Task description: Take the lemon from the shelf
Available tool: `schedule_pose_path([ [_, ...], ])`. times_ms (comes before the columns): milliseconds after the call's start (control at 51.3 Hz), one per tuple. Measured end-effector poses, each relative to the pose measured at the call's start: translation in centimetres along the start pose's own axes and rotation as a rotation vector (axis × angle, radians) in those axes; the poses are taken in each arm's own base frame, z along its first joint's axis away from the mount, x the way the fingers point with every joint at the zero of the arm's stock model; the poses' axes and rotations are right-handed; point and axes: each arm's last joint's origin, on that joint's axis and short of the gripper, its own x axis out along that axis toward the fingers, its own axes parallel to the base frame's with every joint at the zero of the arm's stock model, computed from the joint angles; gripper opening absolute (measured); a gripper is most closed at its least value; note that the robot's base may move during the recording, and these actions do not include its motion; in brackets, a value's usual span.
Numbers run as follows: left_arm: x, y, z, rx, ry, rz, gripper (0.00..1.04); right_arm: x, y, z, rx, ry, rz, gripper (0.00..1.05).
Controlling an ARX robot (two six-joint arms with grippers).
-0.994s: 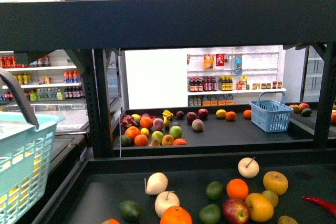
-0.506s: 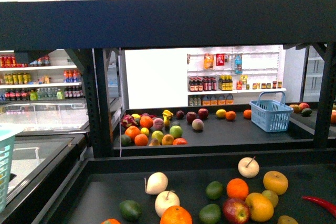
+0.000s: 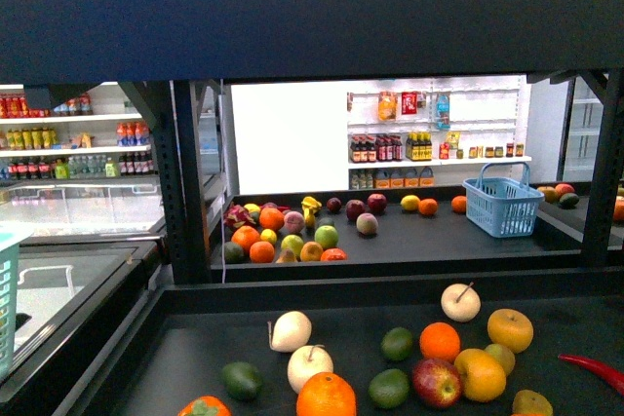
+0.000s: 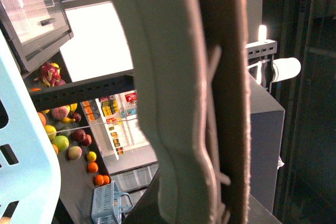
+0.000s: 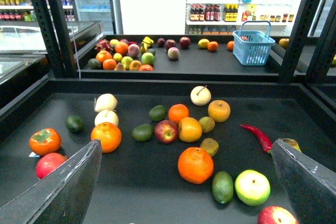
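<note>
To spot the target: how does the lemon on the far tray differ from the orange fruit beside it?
The lemon is pale yellow; the orange fruit is deep orange. The lemon lies further from the blue basket than the orange fruit. Both are small, rounded, lying on the far tray.

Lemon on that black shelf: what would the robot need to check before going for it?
1. Target found: cannot tell; a yellow fruit on the far tray looks likeliest.
2. Right gripper open and empty: ok.
3. Right gripper close to that fruit: not ok; it is over the near tray.
4. Left gripper free: not ok; it is shut, with the teal basket beside it.
5. Clearance under the shelf beam: cannot tell.
</note>
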Motion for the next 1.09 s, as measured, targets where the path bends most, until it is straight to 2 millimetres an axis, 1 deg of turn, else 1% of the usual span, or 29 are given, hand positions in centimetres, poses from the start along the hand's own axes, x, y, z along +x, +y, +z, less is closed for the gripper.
schedule_pose_path([
  [156,-0.3,1.3,0.0,-0.021,0.004,0.000,0.08,0.0,0.0,0.0,0.000,0.000,0.000,0.97],
  [370,-0.6,2.2,0.1,-0.029,-0.001,-0.008,0.08,0.0,0.0,0.0,0.000,0.000,0.000,0.97],
  [506,-0.7,2.3,0.1,-0.034,-0.003,-0.005,0.08,0.0,0.0,0.0,0.000,0.000,0.000,0.97],
  [526,-0.7,2.4,0.1,-0.036,-0.003,-0.004,0.09,0.0,0.0,0.0,0.000,0.000,0.000,0.97],
  [545,-0.7,2.4,0.1,-0.036,-0.004,-0.004,0.14,0.0,0.0,0.0,0.000,0.000,0.000,0.97],
  [584,-0.7,2.4,0.1,-0.036,-0.005,-0.003,0.17,0.0,0.0,0.0,0.000,0.000,0.000,0.97],
  [604,-0.8,2.5,0.0,-0.040,-0.003,0.002,0.23,0.0,0.0,0.0,0.000,0.000,0.000,0.97],
  [643,-0.9,2.7,0.0,-0.044,-0.004,0.008,0.29,0.0,0.0,0.0,0.000,0.000,0.000,0.97],
  [662,-1.0,2.9,-0.1,-0.047,-0.003,0.013,0.36,0.0,0.0,0.0,0.000,0.000,0.000,0.97],
  [701,-1.1,3.0,-0.1,-0.049,-0.003,0.017,0.44,0.0,0.0,0.0,0.000,0.000,0.000,0.97],
  [857,-1.1,3.0,-0.1,-0.047,-0.004,0.014,0.65,0.0,0.0,0.0,0.000,0.000,0.000,0.97],
  [877,-1.1,3.0,-0.1,-0.047,-0.004,0.014,0.69,0.0,0.0,0.0,0.000,0.000,0.000,0.97],
  [896,-1.1,3.0,-0.1,-0.048,-0.004,0.014,0.70,0.0,0.0,0.0,0.000,0.000,0.000,0.97],
  [916,-1.1,3.0,-0.1,-0.048,-0.004,0.014,0.75,0.0,0.0,0.0,0.000,0.000,0.000,0.97],
  [935,-1.1,3.0,-0.1,-0.047,-0.003,0.014,0.77,0.0,0.0,0.0,0.000,0.000,0.000,0.97],
  [955,-1.1,3.0,-0.1,-0.048,-0.003,0.014,0.82,0.0,0.0,0.0,0.000,0.000,0.000,0.97],
  [1013,-1.1,3.0,-0.1,-0.048,-0.003,0.015,0.92,0.0,0.0,0.0,0.000,0.000,0.000,0.97],
  [1071,-1.3,3.1,0.0,-0.047,-0.005,0.019,0.99,0.0,0.0,0.0,0.000,0.000,0.000,0.97],
  [1091,-1.3,3.1,0.0,-0.047,-0.005,0.020,0.98,0.0,0.0,0.0,0.000,0.000,0.000,0.97],
])
